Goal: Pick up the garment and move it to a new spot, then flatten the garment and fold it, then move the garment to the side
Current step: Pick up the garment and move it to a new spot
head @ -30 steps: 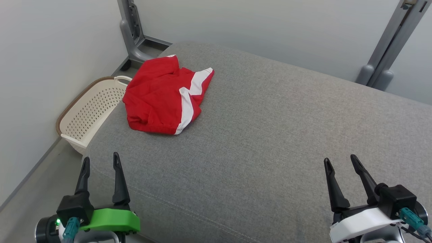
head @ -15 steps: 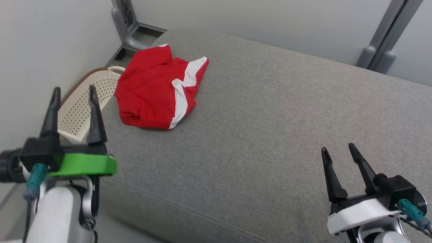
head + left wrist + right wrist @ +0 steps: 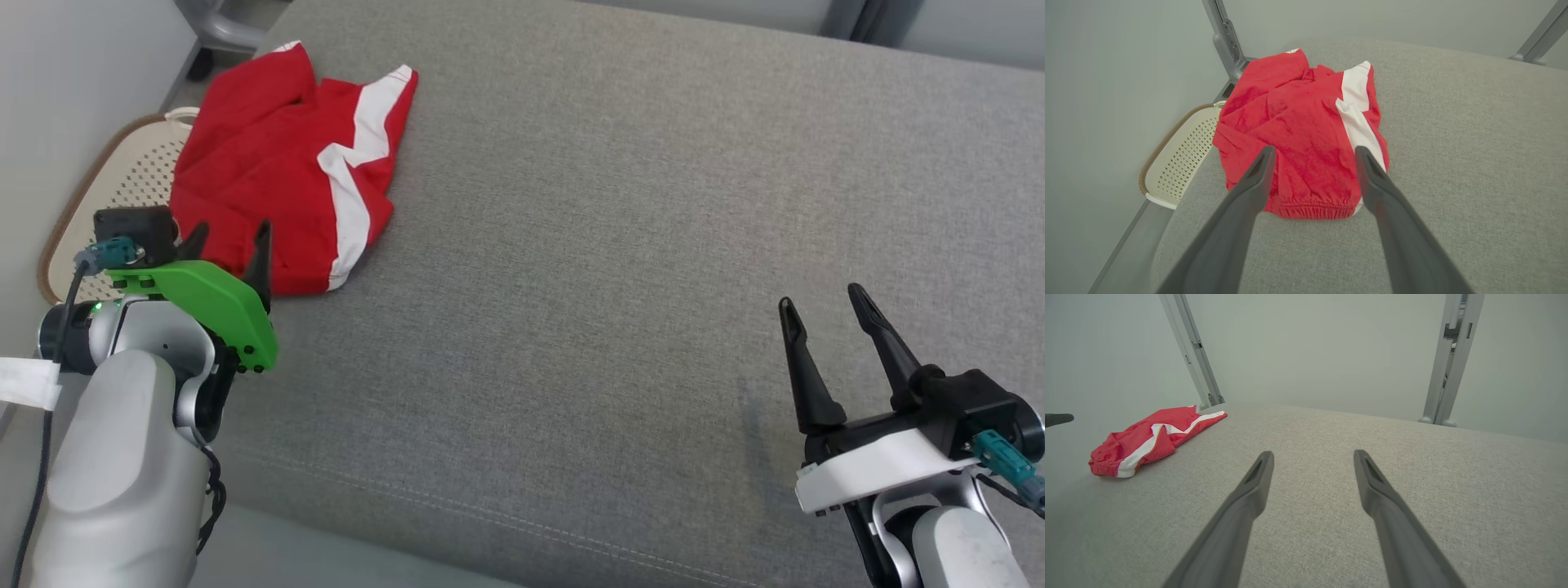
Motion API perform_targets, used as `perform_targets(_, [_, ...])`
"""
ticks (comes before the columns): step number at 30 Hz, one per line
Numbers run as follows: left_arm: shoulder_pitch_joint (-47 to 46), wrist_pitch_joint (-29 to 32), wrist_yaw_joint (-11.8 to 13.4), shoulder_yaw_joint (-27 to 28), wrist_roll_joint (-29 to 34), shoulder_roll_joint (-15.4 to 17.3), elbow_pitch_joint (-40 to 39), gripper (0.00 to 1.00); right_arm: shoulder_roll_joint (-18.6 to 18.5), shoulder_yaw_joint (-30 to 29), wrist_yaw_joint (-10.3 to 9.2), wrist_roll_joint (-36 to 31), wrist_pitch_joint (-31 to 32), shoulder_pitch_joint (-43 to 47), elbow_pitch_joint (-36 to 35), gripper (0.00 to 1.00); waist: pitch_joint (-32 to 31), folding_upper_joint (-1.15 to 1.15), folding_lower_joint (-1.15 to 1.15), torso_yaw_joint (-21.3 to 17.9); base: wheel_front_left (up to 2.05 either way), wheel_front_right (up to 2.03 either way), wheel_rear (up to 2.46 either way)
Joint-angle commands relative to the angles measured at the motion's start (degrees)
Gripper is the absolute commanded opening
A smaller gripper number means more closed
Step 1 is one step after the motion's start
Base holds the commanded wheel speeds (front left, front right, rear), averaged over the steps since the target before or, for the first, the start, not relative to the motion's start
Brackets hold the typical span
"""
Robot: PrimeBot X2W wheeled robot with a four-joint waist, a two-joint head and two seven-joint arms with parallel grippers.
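red garment (image 3: 269, 163) w/ white stripe, grey cushion (image 3: 620, 245)

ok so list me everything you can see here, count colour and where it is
garment: one, red with white stripes, crumpled at the far left corner of the cushion
cushion: one, grey fabric, the broad work surface
basket: one, cream, perforated, brown rim, down beside the cushion's left edge, next to the garment
metal uprights: two, grey, standing behind the cushion against the wall
wall: pale grey, behind and to the left
left gripper: one, dark fingers on a green mount, open, at the garment's near edge
right gripper: one, dark fingers on a white mount, open, over bare cushion at the near right
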Motion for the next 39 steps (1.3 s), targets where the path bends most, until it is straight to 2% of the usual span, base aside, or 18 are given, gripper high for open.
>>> perform_targets(1, [-1.90,0.41,-0.84,-0.53,-1.09,-0.81,2.91,1.00,-0.73,-0.58,-0.09,0.02,-0.15,-1.02,-0.21,1.00,5.87,0.00,-0.01,-4.75,0.00,0.00,0.00])
perform_targets(9, [-7.31,-0.80,-2.25,-3.87,-1.72,-2.07,14.74,1.00,-3.71,0.26,-0.09,0.99,1.56,-3.20,-1.92,1.00,10.67,0.00,-0.01,-5.99,0.00,0.00,0.00])
perform_targets(16, [-10.74,-0.84,-2.58,-5.93,-3.09,-2.96,25.60,1.00,-4.45,0.49,-0.09,1.63,2.11,-4.23,-2.37,1.00,12.30,0.00,-0.01,-7.43,0.00,0.00,0.00])
perform_targets(17, [-11.15,-1.32,-2.59,-6.09,-3.02,-2.94,26.85,0.87,-4.44,0.54,-0.09,1.76,2.07,-4.26,-2.26,1.00,12.33,0.00,-0.01,-7.63,0.00,0.00,0.00])
perform_targets(18, [-11.57,-1.85,-2.61,-6.22,-2.98,-2.94,27.96,0.49,-4.36,0.51,-0.09,1.77,1.96,-4.27,-2.15,1.00,12.30,0.00,-0.01,-7.81,0.00,0.00,0.00])
perform_targets(19, [-12.06,-2.59,-2.42,-6.44,-2.48,-2.68,29.01,0.29,-4.23,0.46,-0.09,1.80,1.85,-4.24,-2.02,1.00,12.21,0.00,-0.01,-7.97,0.00,0.00,0.00])
perform_targets(21, [-12.91,-4.02,-1.70,-6.71,-1.89,-2.27,30.86,0.00,-4.08,0.31,-0.09,1.92,1.63,-4.15,-1.69,1.00,11.86,0.00,-0.01,-8.26,0.00,0.00,0.00])
perform_targets(31, [-16.51,-15.62,0.49,-7.70,0.46,-0.87,30.79,0.00,-2.76,-0.47,-0.09,2.28,0.48,-2.73,-0.06,1.00,8.25,0.00,-0.01,-7.77,0.00,0.00,0.00])
perform_targets(39, [-15.55,-21.60,1.46,-10.05,2.79,-1.50,21.93,0.00,-1.12,-0.08,-0.09,2.73,-0.79,-1.32,1.64,1.00,4.24,0.00,-0.01,-8.07,0.00,0.00,0.00])
